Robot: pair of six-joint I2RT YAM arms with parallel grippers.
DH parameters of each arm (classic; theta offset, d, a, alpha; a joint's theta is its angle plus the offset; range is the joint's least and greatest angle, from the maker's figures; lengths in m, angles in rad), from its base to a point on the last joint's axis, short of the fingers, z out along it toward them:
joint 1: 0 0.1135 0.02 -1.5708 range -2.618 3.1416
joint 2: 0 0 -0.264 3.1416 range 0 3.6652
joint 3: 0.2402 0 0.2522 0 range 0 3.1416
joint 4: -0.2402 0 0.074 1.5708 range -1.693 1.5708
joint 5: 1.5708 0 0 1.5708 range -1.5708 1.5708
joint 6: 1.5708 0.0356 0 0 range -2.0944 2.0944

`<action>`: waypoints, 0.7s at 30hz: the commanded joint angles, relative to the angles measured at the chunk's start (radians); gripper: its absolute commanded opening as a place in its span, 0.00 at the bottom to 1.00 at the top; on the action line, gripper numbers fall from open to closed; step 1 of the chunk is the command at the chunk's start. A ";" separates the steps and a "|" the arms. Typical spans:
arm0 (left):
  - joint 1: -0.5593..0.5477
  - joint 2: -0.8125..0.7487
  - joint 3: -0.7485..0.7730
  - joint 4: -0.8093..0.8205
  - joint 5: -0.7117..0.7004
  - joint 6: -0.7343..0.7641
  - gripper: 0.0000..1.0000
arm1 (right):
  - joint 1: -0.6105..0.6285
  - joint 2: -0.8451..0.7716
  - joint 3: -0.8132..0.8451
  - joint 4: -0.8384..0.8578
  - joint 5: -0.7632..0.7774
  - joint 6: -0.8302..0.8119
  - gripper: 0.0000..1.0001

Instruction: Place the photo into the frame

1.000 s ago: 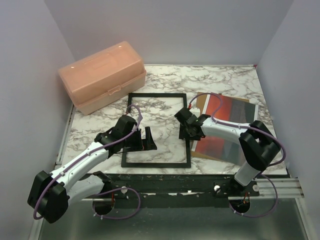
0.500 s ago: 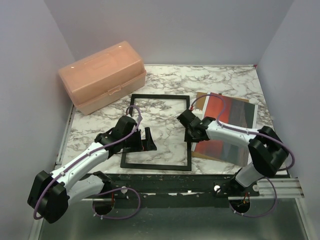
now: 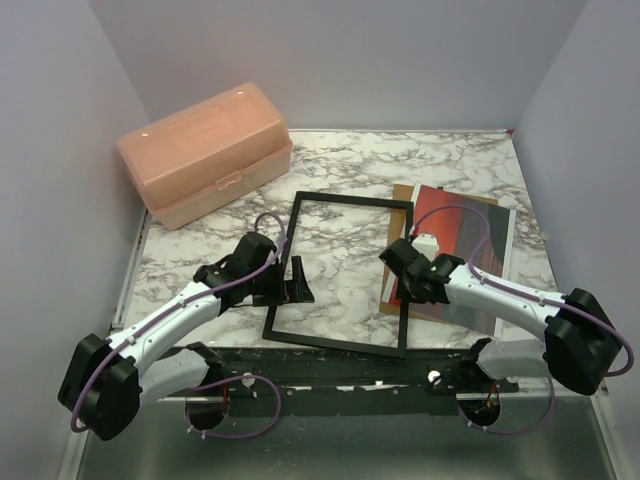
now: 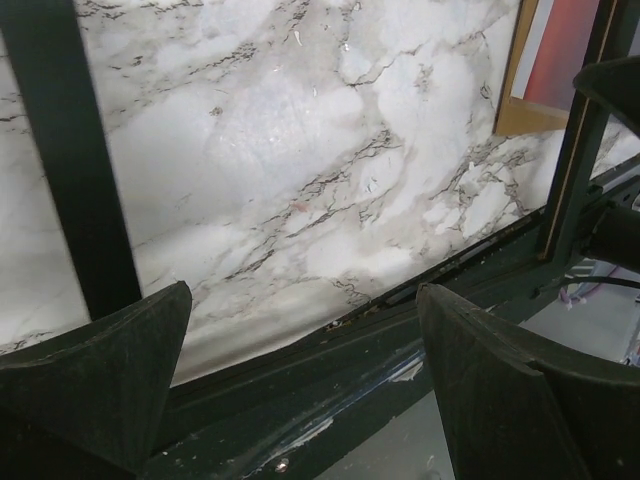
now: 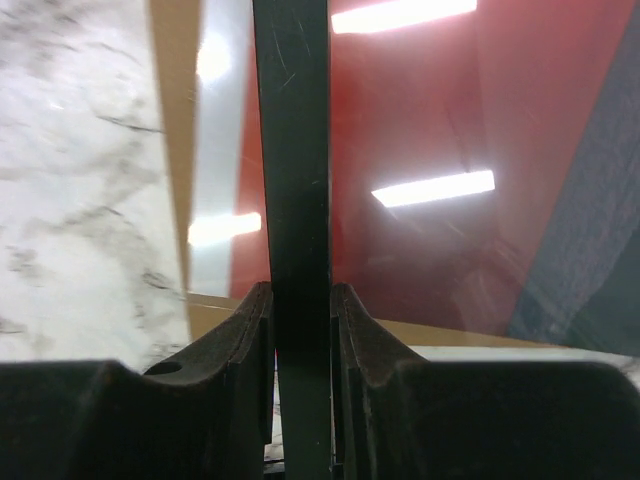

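1. Black rail pinched between both fingers: in the right wrist view my right gripper (image 5: 300, 310) is closed on the frame (image 5: 292, 150), at its right-hand rail.
2. From above, the frame (image 3: 352, 200) lies skewed on the marble surface (image 3: 400, 160), black side up. Its right rail crosses the left edge of the photo (image 3: 450, 235).
3. The photo rests picture-up on a brown backing board (image 3: 402, 195), right of centre.
4. My left gripper (image 3: 297, 280) stands wide open beside the frame's left rail, holding nothing.
5. I judge this as the step of bringing the frame across to the photo. Next I would carry it rightwards and turn it square to the print, perhaps steadying the left rail.
6. The wrist view proves the pinch, which the overhead view only hints at.
7. Only the overhead view shows the skew and a peach plastic box (image 3: 205, 150) behind.
8. Whether the rail is lifted off the print, I cannot tell.
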 commanded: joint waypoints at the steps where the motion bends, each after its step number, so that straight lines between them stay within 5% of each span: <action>1: -0.010 0.017 0.028 0.051 0.039 -0.004 0.99 | 0.008 -0.035 -0.047 0.004 0.025 0.089 0.05; 3: -0.017 0.024 0.027 0.072 0.044 -0.014 0.99 | 0.007 -0.036 -0.063 0.023 0.010 0.088 0.08; 7: -0.037 0.048 0.039 0.076 0.050 -0.024 0.99 | 0.007 -0.040 -0.091 0.060 -0.019 0.089 0.40; 14: -0.065 0.051 0.042 0.078 0.047 -0.032 0.98 | 0.007 -0.020 -0.119 0.115 -0.101 0.094 0.53; 21: -0.086 0.076 0.064 0.085 0.070 -0.030 0.99 | 0.008 0.019 -0.138 0.273 -0.239 0.073 0.55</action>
